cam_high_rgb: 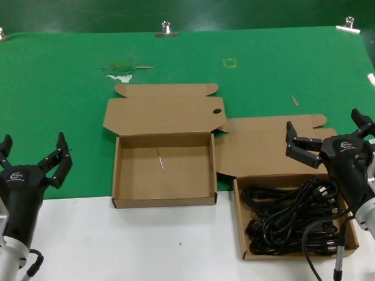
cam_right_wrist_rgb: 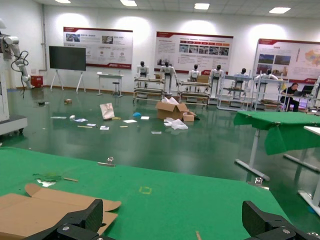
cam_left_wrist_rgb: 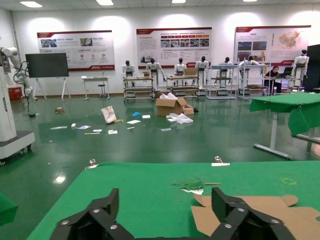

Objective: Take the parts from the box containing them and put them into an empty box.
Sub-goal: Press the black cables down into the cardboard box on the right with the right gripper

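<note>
Right gripper point(cam_high_rgb: 332, 135) over cord box point(cam_high_rgb: 240, 228), jaws wide; left gripper point(cam_high_rgb: 31, 158) moving, jaws closing.

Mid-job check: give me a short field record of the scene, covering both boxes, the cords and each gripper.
source box: cardboard box on the robot's right, lid flap open
parts: black power cords coiled in that box, none moved out
target box: cardboard box at centre, open, holding only a thin pale sliver
left gripper: open, off to the left of the target box, holding nothing
right gripper: open, above the source box's far edge, holding nothing
</note>
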Robot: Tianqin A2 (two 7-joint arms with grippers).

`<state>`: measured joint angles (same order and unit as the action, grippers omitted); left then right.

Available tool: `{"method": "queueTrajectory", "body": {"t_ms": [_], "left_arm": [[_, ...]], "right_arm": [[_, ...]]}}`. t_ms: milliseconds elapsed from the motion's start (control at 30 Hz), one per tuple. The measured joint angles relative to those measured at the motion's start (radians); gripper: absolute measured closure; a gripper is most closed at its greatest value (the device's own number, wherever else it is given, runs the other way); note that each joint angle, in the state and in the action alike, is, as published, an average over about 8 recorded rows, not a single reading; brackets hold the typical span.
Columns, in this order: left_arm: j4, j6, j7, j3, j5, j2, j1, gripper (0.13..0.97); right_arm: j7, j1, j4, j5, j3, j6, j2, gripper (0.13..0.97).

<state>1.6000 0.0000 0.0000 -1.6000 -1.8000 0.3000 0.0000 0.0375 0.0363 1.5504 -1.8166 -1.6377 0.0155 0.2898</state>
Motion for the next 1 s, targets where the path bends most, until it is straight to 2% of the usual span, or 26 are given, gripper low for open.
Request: {"method": "queueTrajectory", "body": {"t_ms": [133,400,433,600,700,833,1000], "left_arm": [[0.000,0.000,0.000,0.000,0.000,0.000,0.000,0.434],[0.000,0.000,0.000,0.000,0.000,0.000,0.000,0.650],[0.000,0.000,0.000,0.000,0.000,0.000,0.000,0.650],[0.000,0.000,0.000,0.000,0.000,0.000,0.000,0.753],[0.000,0.000,0.000,0.000,0.000,0.000,0.000,0.815],[0.000,0.000,0.000,0.000,0.000,0.000,0.000,0.815],[0.000,0.000,0.000,0.000,0.000,0.000,0.000,0.877]], "right_arm": [[0.007,-0.002,-0.001,0.004,0.011,0.007,-0.001,0.129],[0.038,-0.013,0.000,0.014,0.048,0.038,-0.014,0.129],[0.043,-0.015,0.001,0.015,0.052,0.042,-0.016,0.129],[0.060,-0.024,0.010,0.021,0.053,0.067,-0.007,0.129],[0.051,-0.026,0.023,0.025,0.034,0.087,0.025,0.129],[0.018,-0.015,0.045,0.030,-0.008,0.135,0.100,0.129],[-0.004,0.029,0.070,0.030,-0.047,0.243,0.211,0.129]]}}
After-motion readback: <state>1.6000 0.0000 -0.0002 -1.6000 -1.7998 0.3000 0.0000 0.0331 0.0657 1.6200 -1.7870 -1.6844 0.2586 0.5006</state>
